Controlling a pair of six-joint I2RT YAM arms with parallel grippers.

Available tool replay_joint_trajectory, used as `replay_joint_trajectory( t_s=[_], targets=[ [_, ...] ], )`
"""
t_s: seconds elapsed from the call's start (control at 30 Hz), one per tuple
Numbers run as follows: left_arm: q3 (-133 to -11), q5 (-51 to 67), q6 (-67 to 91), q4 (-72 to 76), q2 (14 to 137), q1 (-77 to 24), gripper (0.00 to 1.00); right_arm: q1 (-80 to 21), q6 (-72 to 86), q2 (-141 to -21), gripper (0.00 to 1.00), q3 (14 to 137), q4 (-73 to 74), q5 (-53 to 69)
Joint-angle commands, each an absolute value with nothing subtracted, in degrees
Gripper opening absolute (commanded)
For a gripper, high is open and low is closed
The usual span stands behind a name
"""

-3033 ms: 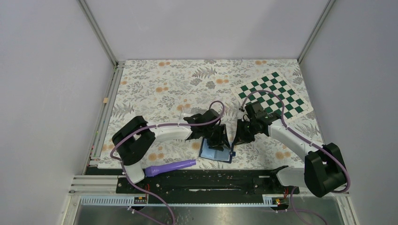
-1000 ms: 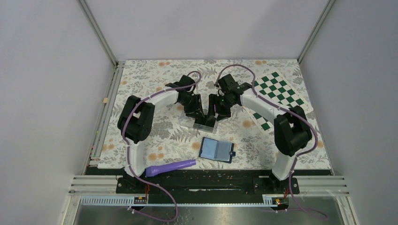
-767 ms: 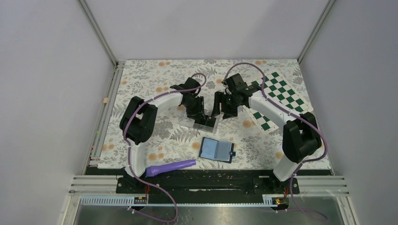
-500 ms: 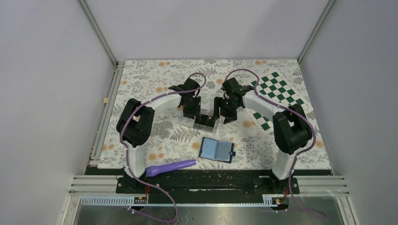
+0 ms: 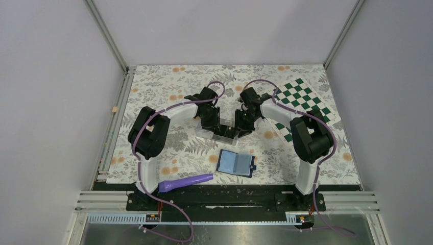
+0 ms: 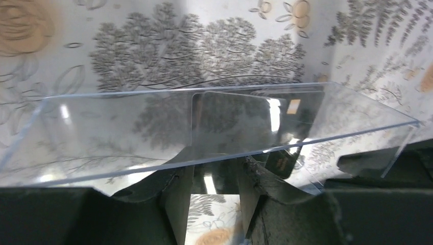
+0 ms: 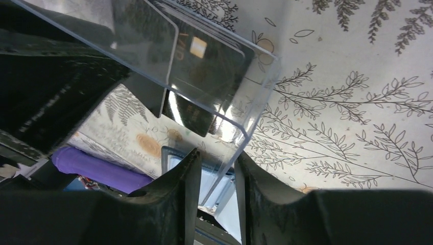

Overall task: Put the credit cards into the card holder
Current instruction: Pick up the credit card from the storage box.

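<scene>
Cards (image 7: 204, 69), thin near-black rectangles in a clear plastic box (image 6: 102, 132), look stiff, slick; I'd pinch edges. Left end effector (image 6: 212, 178), right end effector (image 7: 217, 166): neither is clenched.

Both arms rose from their bases at the near edge of the worktop (image 5: 153, 87), bent at the elbow and reached in toward its middle, mirroring each other. The left arm (image 5: 171, 108) ran rightward from its elbow, its wrist turned down so that the left gripper (image 5: 212, 124) pointed at the surface. The right arm (image 5: 280, 113) ran leftward, and the right gripper (image 5: 241, 124) likewise pointed down, near the left one but not touching it. In the left wrist view the dark fingers (image 6: 177, 204) stood a narrow gap apart. In the right wrist view the fingers (image 7: 190, 194) were parted about as narrowly. Neither pair of jaws was fully closed.
</scene>
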State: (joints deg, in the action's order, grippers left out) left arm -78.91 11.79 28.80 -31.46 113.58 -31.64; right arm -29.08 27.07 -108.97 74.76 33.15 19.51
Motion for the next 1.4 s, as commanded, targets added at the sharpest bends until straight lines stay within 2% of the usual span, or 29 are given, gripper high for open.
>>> replay_joint_trajectory(
  t_s=[0.0,0.43,0.53,0.7,0.87,1.07,1.27,1.37],
  targets=[
    [-79.6,19.7,30.3,-27.9,115.9,-32.9,0.36,-29.1,27.8,-109.1,0.35,76.3,31.0,23.1],
    [-75.3,33.0,37.3,-15.2,114.3,-34.1,0.34,-29.0,28.5,-108.7,0.3,76.0,29.8,24.9],
    [-75.3,30.6,36.3,-16.8,112.8,-34.2,0.35,-28.8,28.4,-108.1,0.31,75.6,29.8,24.8],
    [-75.9,24.0,34.3,-21.2,110.7,-34.2,0.42,-28.3,28.0,-107.3,0.37,75.1,29.8,24.5],
    [-78.2,19.5,32.3,-26.8,112.5,-34.1,0.42,-28.2,27.9,-107.6,0.36,75.1,29.8,24.8],
    [-81.3,14.1,30.1,-31.9,114.2,-35.8,0.37,-28.2,28.0,-107.8,0.31,75.1,29.9,25.1],
    [-82.6,15.5,29.9,-31.6,115.5,-36.6,0.21,-28.2,28.2,-108.2,0.24,75.1,29.8,25.5],
    [-82.9,17.1,30.0,-30.6,116.0,-37.0,0.19,-28.2,28.1,-108.2,0.23,74.9,29.8,25.5]
  ],
)
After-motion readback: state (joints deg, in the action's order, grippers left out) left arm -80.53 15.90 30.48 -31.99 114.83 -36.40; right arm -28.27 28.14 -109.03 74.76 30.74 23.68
